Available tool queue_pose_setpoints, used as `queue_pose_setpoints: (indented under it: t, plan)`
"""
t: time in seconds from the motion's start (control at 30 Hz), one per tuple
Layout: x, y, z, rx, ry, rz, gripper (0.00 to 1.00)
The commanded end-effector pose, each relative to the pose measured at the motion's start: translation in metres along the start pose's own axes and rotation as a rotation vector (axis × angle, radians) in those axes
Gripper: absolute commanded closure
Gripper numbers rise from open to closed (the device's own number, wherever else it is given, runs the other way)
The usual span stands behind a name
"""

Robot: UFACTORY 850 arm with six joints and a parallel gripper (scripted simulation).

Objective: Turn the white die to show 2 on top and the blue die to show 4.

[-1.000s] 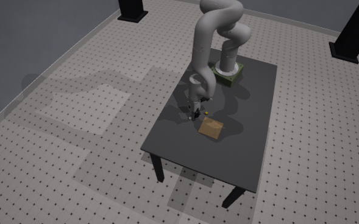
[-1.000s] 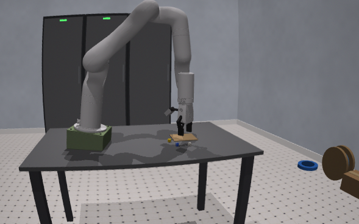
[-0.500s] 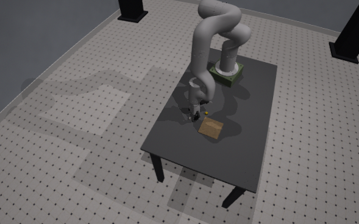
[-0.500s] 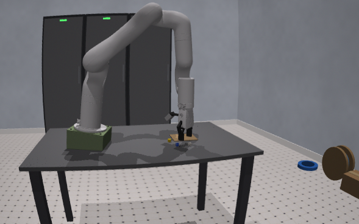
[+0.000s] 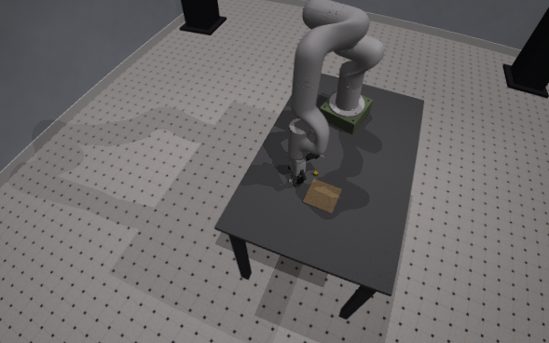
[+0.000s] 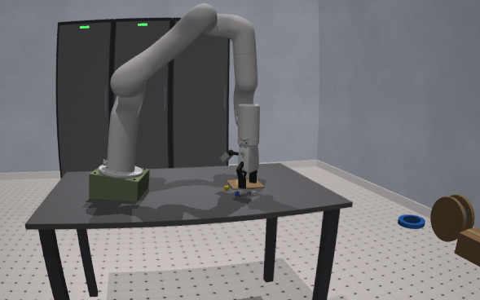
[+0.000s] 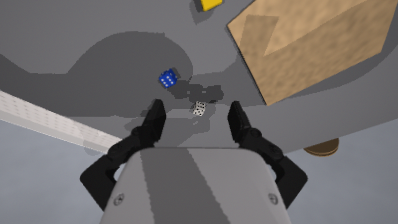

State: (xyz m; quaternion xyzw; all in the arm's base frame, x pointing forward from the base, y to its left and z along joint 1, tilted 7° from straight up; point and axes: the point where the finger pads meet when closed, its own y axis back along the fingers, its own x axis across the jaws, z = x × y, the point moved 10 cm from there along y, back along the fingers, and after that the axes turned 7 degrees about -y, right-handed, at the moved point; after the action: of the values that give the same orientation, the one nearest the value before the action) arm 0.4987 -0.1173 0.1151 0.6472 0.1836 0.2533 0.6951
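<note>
My gripper [image 7: 197, 108] is open and empty. It hangs a little above the dark table, with the white die [image 7: 199, 108] seen between its fingertips in the wrist view. The blue die [image 7: 168, 78] lies on the table just beyond the left finger. The yellow die [image 7: 210, 4] lies farther off at the frame's top edge. All three dice are on the bare table, off the brown mat [image 7: 312, 42]. In the exterior view the gripper [image 6: 246, 178] stands over the dice, with the blue die [image 6: 236, 193], the white die [image 6: 253, 191] and the yellow die [image 6: 226, 187] in front of the mat [image 6: 247, 183]. In the top view the gripper [image 5: 296, 178] is left of the mat [image 5: 322, 196] and the yellow die [image 5: 315, 172].
The arm's green base block [image 6: 119, 184] stands at the table's left in the exterior view. The table's edge runs low in the wrist view, well away from the dice. A blue ring [image 6: 411, 221], a brown spool [image 6: 451, 212] and a box [image 6: 479, 246] lie on the floor.
</note>
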Motion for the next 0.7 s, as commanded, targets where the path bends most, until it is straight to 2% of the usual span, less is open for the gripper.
queue_pose_setpoints:
  t: [0.0,0.53,0.67]
  plan:
    - [0.0,0.001,0.001,-0.001,0.0,0.001,0.0]
    - [0.0,0.001,0.0,-0.001,0.0,0.001,0.0]
    - [-0.011,0.001,-0.01,0.0,0.0,0.002,0.0]
